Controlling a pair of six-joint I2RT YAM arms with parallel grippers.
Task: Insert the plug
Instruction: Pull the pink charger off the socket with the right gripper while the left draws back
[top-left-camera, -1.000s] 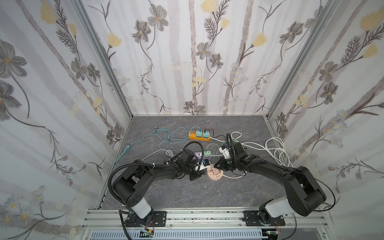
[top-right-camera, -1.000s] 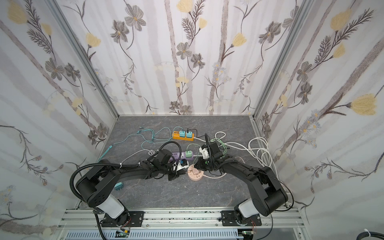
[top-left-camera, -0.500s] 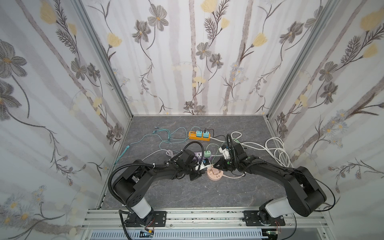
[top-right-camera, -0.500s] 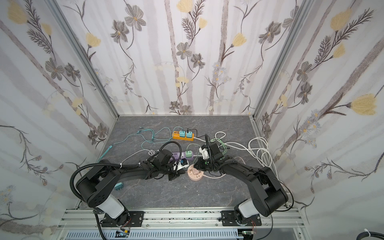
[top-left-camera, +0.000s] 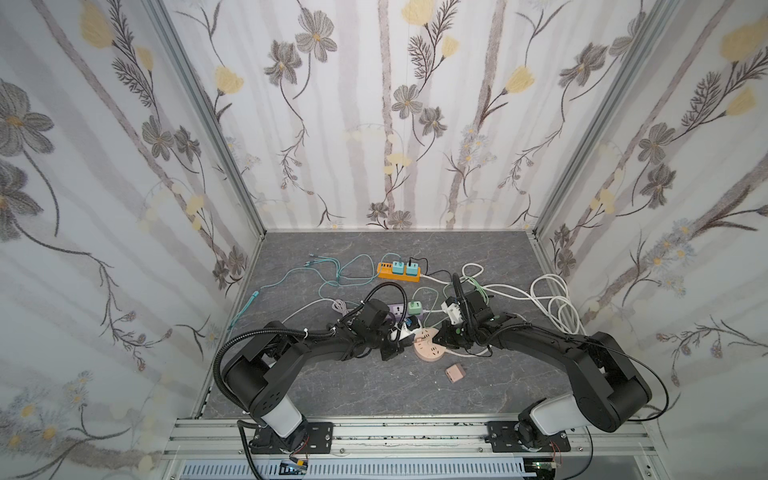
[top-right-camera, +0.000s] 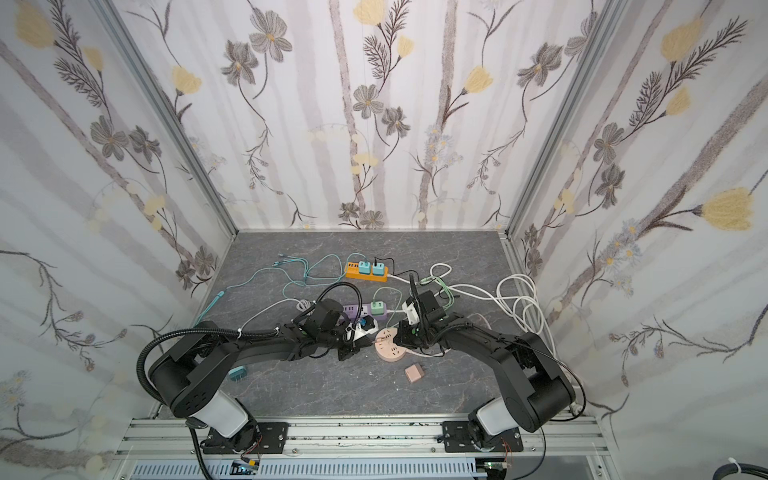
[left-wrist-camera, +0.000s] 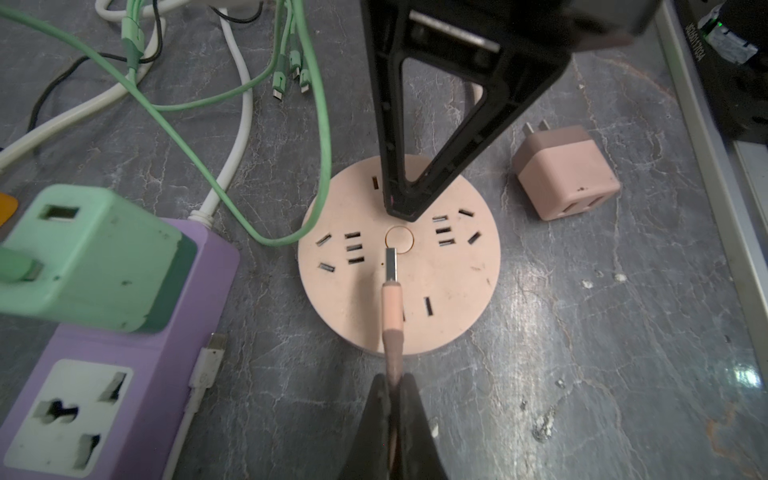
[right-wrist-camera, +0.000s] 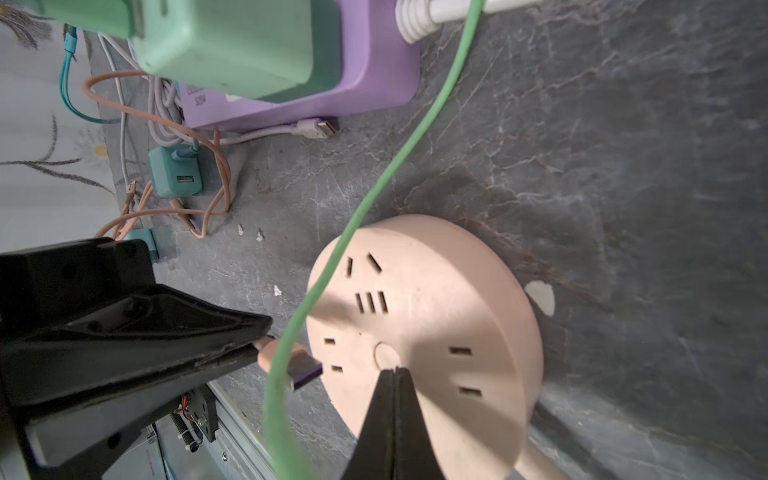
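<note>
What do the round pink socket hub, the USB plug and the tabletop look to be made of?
The round pink socket hub: likely moulded plastic, matte, with scuff marks and crisp slots. The USB plug: bright reflective metal shell on a peach sleeve, probably plastic. The tabletop: grey stone-like veining, slight gloss; perhaps printed laminate.

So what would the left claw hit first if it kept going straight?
Probably the round pink power strip, met by the pink USB plug the left gripper holds; the right gripper sits just beyond. Depth is unclear.
</note>
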